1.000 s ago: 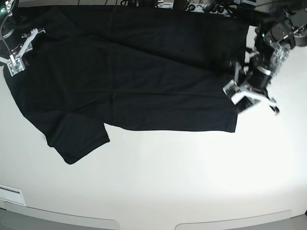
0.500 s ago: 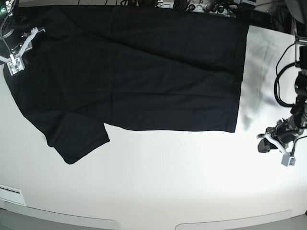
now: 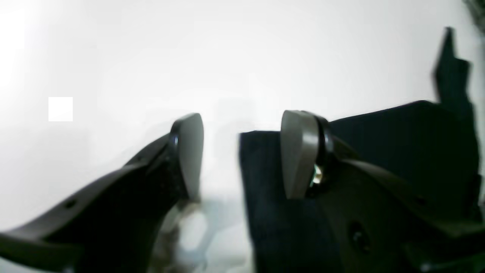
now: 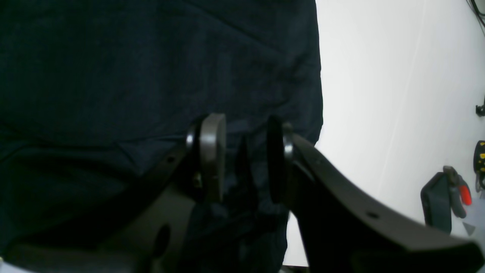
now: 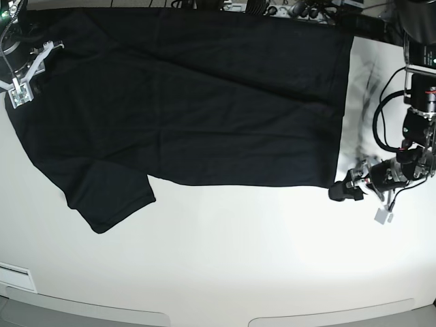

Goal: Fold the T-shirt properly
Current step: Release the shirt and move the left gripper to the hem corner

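The black T-shirt lies spread flat across the far half of the white table, one sleeve pointing toward the front left. My left gripper is low at the shirt's front right corner. In the left wrist view it is open, and the shirt corner shows between the fingers. My right gripper rests over the shirt's far left edge. In the right wrist view its jaws stand apart over dark cloth, with a small ridge of fabric between them.
Cables and equipment line the far edge of the table. A dark tool with a red part lies off the shirt's side in the right wrist view. A white label sits at the front left edge.
My left arm moved away from the shirt's right edge, swung out to the right, then came back low to the front right corner with its jaws opened. The right arm has not moved.
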You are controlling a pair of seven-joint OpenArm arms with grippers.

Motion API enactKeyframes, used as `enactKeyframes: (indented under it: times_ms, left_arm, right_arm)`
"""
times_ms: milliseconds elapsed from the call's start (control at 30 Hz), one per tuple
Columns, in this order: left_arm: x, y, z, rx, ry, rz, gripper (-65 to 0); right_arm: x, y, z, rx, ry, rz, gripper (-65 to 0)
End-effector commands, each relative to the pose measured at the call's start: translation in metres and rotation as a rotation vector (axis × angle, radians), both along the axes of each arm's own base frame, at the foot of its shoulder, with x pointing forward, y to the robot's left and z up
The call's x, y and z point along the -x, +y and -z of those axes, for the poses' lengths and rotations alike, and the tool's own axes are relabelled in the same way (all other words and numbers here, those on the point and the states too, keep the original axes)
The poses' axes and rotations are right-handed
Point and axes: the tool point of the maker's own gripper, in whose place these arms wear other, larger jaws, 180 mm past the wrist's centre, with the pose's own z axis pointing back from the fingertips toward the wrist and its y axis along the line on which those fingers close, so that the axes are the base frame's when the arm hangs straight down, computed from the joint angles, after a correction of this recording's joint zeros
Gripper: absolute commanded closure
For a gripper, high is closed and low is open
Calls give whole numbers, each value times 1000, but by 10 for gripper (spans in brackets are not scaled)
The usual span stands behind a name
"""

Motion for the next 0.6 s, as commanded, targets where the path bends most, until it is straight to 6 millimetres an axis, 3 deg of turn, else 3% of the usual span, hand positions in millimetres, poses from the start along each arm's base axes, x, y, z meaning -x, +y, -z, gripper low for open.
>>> enactKeyframes:
  times_ms: [0,100,200,233,333,567]
  left_arm:
    - [22,-8,21,-41,127,65,-347]
    - [37,-35,30,5,204,138,-346]
    - [38,-42,32,16,212,151,-303]
    - [37,-42,32,16,210,149,-253]
    - [38,-37,32,1,215,140,0]
    - [33,-36,28,-19,183,166,0]
  right_arm:
    - [-6,-1,-9,18,-33,-16,-212]
    - [-10,0,-11,17,-45,-20,-212]
    - [-18,1,-16,16,-70,-31,-212]
    - [-21,2,-18,13,-82,-33,-213]
    - [-34,4,-26,9,-127,-40,-213]
    - [-84,5,-65,-30,-356,-53,-318]
